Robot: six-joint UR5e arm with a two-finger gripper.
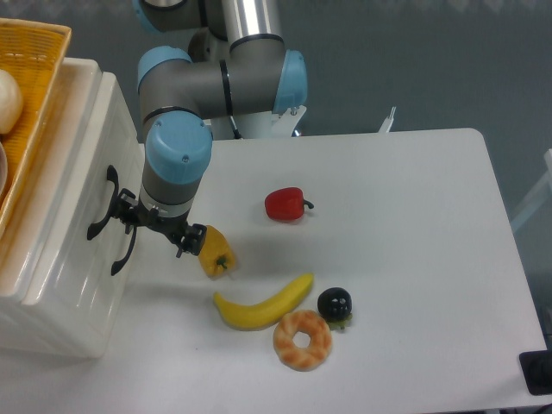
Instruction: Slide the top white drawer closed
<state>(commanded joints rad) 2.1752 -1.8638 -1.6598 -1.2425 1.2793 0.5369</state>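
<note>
The white cabinet stands at the left edge of the table. The top white drawer (82, 164) has a curved black handle (105, 203) on its front, and its front looks about level with the lower drawer front (73, 276), which has its own black handle (126, 250). My gripper (158, 226) points down right in front of the two handles. Its jaws are spread and empty, and the left finger (128, 214) is close to or touching the top handle. Whether it touches is hidden by the wrist.
A woven yellow basket (34, 52) sits on top of the cabinet. On the table are a yellow pepper (216, 252) just right of the gripper, a red pepper (286, 204), a banana (263, 304), a doughnut (303, 340) and a dark fruit (334, 303).
</note>
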